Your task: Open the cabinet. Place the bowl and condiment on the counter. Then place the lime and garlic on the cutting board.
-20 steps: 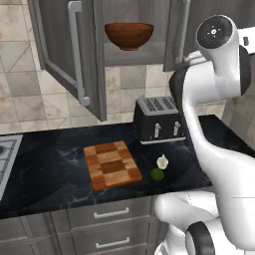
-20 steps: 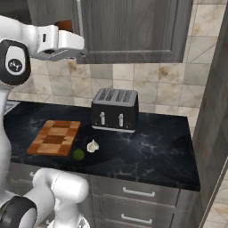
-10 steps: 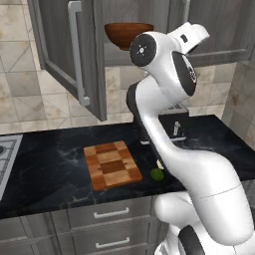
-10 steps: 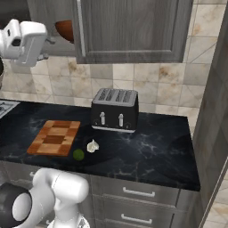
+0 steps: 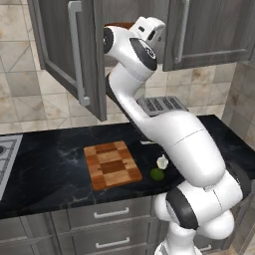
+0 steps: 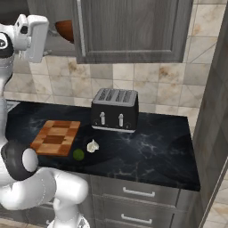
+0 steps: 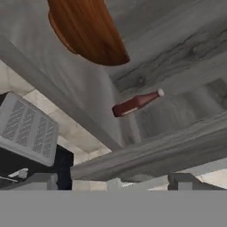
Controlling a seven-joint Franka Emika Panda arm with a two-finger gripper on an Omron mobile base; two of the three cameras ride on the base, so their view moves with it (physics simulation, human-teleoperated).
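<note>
The cabinet (image 5: 74, 55) has its left door swung open, while its right door (image 6: 129, 26) is closed. On the shelf inside sit the reddish-brown bowl (image 7: 86, 31) and, beside it, the small dark condiment bottle (image 7: 135, 103). My gripper (image 7: 113, 181) is raised in front of the open shelf, a little short of both, open and holding nothing. The bowl's (image 6: 66, 29) rim peeks out beside my hand. On the counter (image 6: 156, 147) lie the garlic (image 6: 92, 145) and lime (image 6: 78, 154), just right of the checkered cutting board (image 6: 55, 137), touching neither it nor the gripper.
A black toaster (image 6: 115, 110) stands at the back of the counter, below the cabinet. The open door's silver handle (image 5: 77, 50) hangs left of my arm. A stove corner (image 5: 6, 154) sits at the far left. Grey drawers (image 6: 133, 196) run under the counter.
My arm has swung from the right side up and left, bringing the hand in front of the open cabinet shelf. The bowl, lime, garlic and board have not moved.
</note>
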